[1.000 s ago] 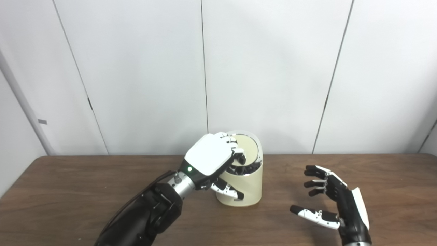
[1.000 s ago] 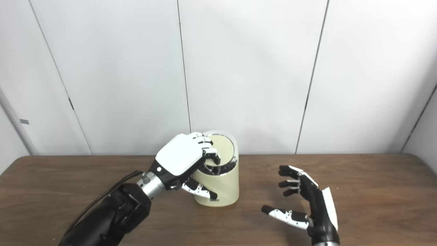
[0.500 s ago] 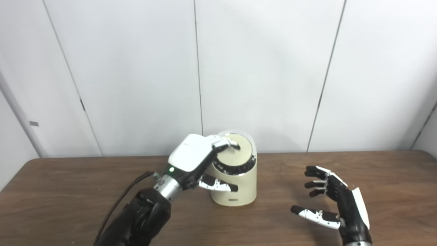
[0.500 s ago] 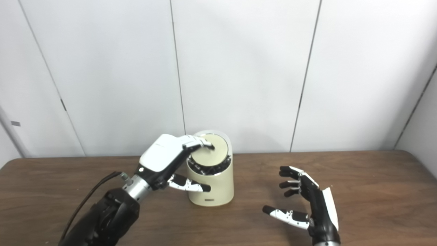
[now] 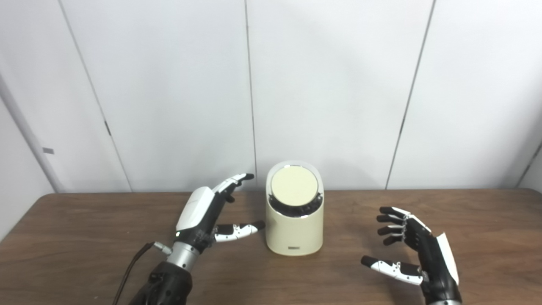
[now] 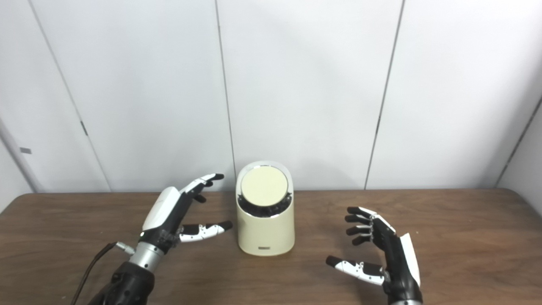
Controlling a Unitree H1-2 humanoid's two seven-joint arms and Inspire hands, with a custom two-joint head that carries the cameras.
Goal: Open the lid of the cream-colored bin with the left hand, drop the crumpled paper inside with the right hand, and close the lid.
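Observation:
The cream-colored bin [image 5: 294,231] stands upright in the middle of the brown table [image 5: 84,237]. Its round lid [image 5: 294,187] lies shut, tilted toward me. My left hand [image 5: 207,209] is open and empty, just left of the bin and not touching it, fingers pointing up and to the right. My right hand [image 5: 417,250] is open and empty, low over the table to the right of the bin. No crumpled paper shows in either view.
White wall panels [image 5: 330,84] stand right behind the table's far edge. A dark cable [image 5: 133,264] runs along my left forearm.
My left hand has come off the lid, pulled back to the left, and its fingers have spread open. The lid now lies shut. The right hand has not moved.

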